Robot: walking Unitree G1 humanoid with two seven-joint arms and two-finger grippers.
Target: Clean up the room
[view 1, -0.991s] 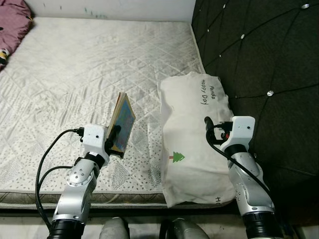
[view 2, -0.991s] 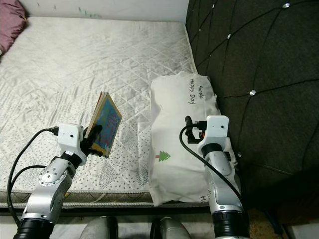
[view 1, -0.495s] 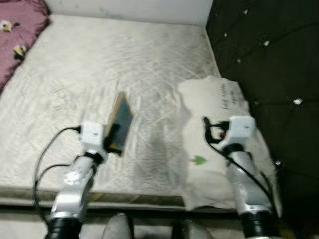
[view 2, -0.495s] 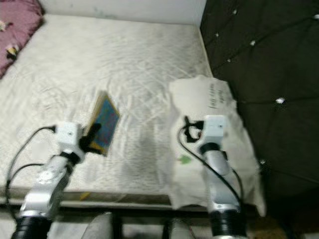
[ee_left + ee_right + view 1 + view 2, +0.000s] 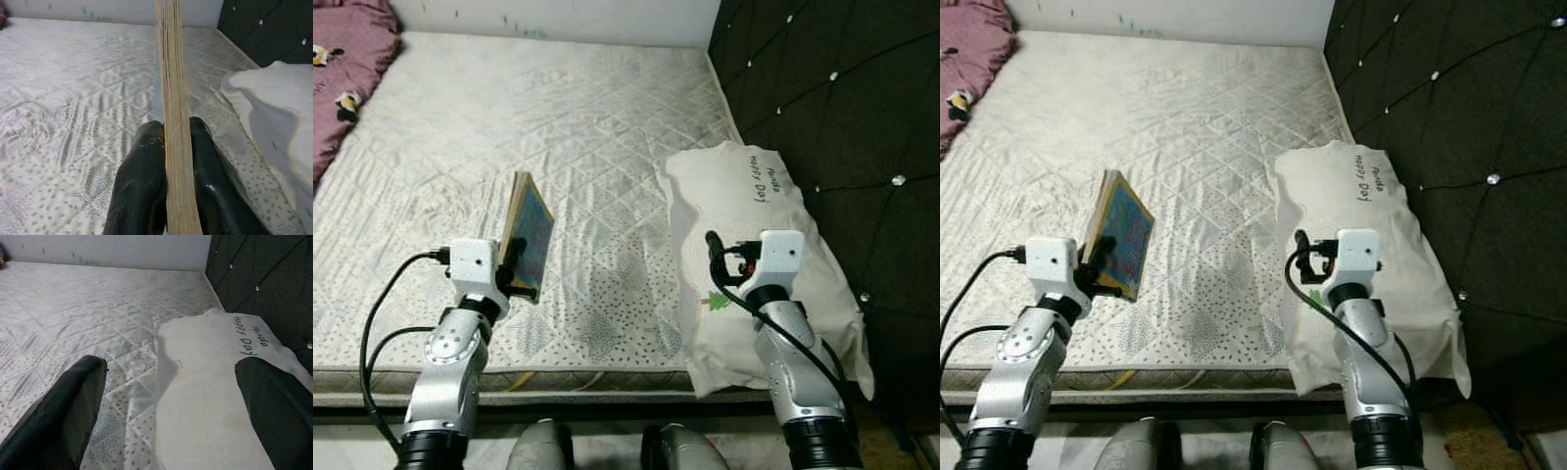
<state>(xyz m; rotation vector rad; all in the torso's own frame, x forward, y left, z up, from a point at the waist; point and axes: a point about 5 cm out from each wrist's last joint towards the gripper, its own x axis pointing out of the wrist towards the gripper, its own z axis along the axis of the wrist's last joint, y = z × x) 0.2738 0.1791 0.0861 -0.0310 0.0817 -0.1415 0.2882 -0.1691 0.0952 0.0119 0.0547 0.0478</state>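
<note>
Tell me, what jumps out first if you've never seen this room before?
Probably the colourful picture book, held upright above the bare quilted mattress and pinched in the left gripper. To its right, a white pillow with a small green tree and handwriting lies against the dark tufted headboard, with the open right gripper hovering over it. A maroon blanket sits at the far left corner.

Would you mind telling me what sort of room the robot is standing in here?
Most likely a bedroom: a bare quilted mattress lies against a dark tufted headboard, with a white pillow at that end. The left pincer holds a book above it.
</note>
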